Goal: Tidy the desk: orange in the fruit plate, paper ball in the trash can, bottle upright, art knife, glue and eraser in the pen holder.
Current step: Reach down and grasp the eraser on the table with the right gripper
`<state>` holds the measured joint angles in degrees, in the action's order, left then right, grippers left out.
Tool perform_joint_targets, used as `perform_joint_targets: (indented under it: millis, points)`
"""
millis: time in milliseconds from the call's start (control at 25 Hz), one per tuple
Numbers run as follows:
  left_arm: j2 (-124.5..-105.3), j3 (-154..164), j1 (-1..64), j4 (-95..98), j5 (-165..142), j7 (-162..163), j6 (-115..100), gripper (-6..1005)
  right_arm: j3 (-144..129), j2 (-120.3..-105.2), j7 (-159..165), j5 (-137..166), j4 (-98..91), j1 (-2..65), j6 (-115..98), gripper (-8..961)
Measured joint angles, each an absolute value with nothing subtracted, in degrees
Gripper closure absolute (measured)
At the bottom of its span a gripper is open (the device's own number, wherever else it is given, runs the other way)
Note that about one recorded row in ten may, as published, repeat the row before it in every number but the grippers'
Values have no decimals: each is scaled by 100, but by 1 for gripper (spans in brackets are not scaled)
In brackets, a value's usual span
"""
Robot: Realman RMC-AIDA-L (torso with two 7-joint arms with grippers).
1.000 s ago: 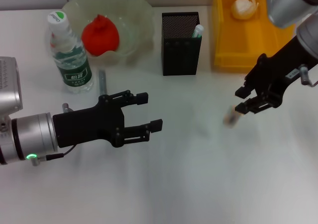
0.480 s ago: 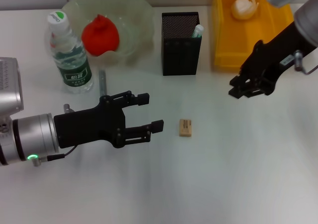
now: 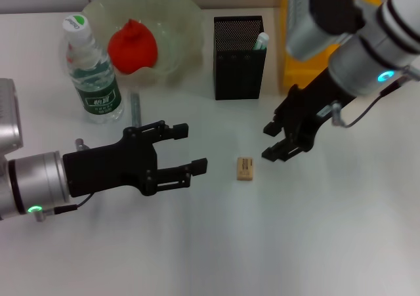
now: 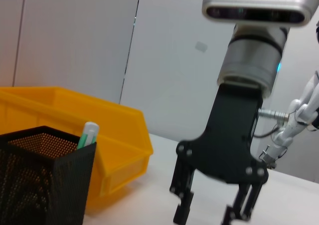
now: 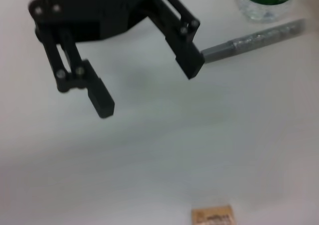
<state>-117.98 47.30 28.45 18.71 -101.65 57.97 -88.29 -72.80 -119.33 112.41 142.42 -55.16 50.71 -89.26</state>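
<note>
Eraser (image 3: 245,168) flat on desk (image 3: 315,230) — between right gripper (image 3: 274,140), fingers spread, empty, and left gripper (image 3: 189,150), likewise spread, hovering.

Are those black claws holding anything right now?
No. The left gripper and right gripper are both open and empty; the eraser lies loose on the desk between them.
</note>
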Motion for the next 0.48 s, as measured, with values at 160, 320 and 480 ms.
perform_joint_targets:
  millis: [160,320,480]
  points:
    - [-11730,4728,2809,1909,-10183,5850,-8840,215,-7624,-11936,11018,13949,-5049,5103,-8389,521]
    - [-11699,4728,2773,1922,-10176,5862,-8821,215,-7961,-11943,10895,13669,-4768,5113,-7971,398]
    - [-11694,4728,2776,1925,-10176,5862,-8806,214,-8173,-11944,10757,13511,-4730,5068,-7812,356]
